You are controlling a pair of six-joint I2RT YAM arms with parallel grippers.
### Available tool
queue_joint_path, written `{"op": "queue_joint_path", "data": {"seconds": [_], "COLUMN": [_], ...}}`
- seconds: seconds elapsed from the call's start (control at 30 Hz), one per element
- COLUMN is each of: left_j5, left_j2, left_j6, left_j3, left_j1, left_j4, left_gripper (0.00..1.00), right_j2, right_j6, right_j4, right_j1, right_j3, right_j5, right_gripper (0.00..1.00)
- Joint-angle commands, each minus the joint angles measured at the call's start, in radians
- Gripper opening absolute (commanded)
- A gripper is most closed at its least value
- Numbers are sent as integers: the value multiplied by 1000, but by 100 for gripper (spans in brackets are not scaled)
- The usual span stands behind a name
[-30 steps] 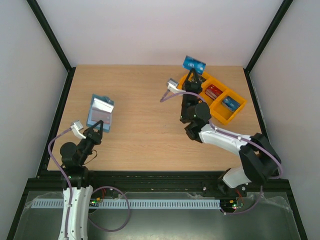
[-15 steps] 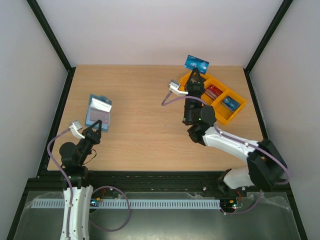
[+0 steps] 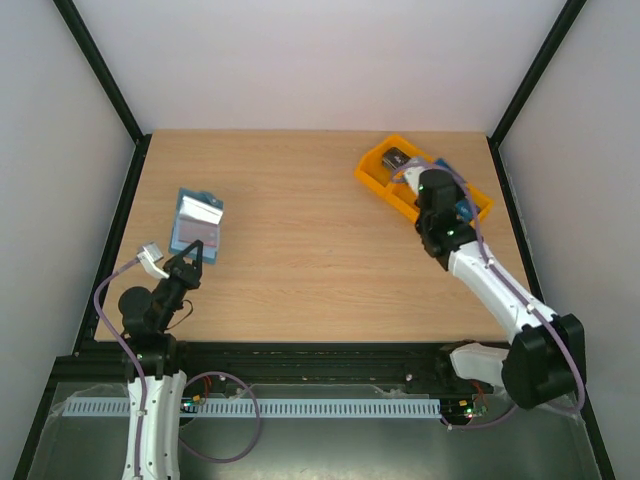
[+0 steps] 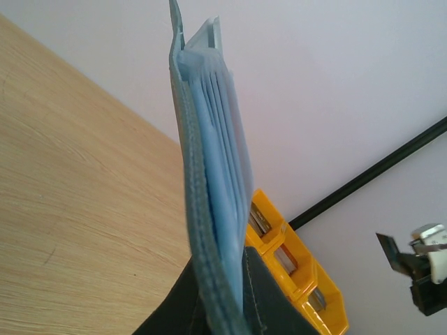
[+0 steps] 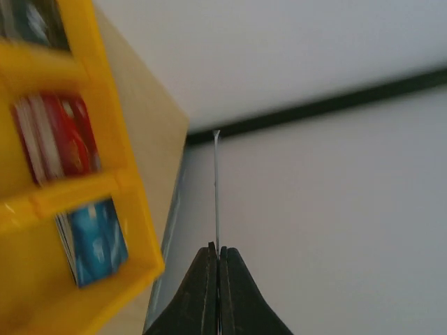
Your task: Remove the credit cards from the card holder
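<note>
The wooden table (image 3: 300,220) fills the scene, with pale walls and black frame posts (image 3: 100,75) at its sides; the right arm (image 3: 480,270) stretches to the far right corner and lies across the orange tray (image 3: 375,180), hiding its middle compartment from the top camera; the left arm (image 3: 150,330) stays near its base at the left edge.

The tray is angled near the far right corner, well apart from the card holder (image 3: 198,225); the card holder is at the near left, open, its lower edge pinched by the closed left gripper (image 3: 193,258); the left wrist camera sees it edge-on and upright, the teal cover beside pale blue pocket leaves, blocking much of that view, with the tray (image 4: 300,276) behind it.

The right gripper (image 5: 218,250) is clamped on a single card (image 5: 216,188) that stands edge-on as a thin line, so its colour cannot be told; it is just beside the tray's outer wall (image 5: 77,188); inside the tray lie red cards (image 5: 56,136) in the middle compartment, blue cards (image 5: 94,241) in the end one, and a dark card (image 3: 398,157) in the far one.
</note>
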Motion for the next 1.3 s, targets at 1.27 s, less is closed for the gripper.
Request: {"op": "queue_joint_path", "data": {"seconds": [1.27], "left_j5": [74], "left_j2": [-62], "left_j6": [-70], "left_j3": [-45], "left_j1": [15], "left_j4": [87], "left_gripper": [2], "right_j2": [291], "right_j6": [231], "right_j4": [-157], "right_j1": [-434], "right_j3": [72], "right_j5": [-150], "right_gripper": [2]}}
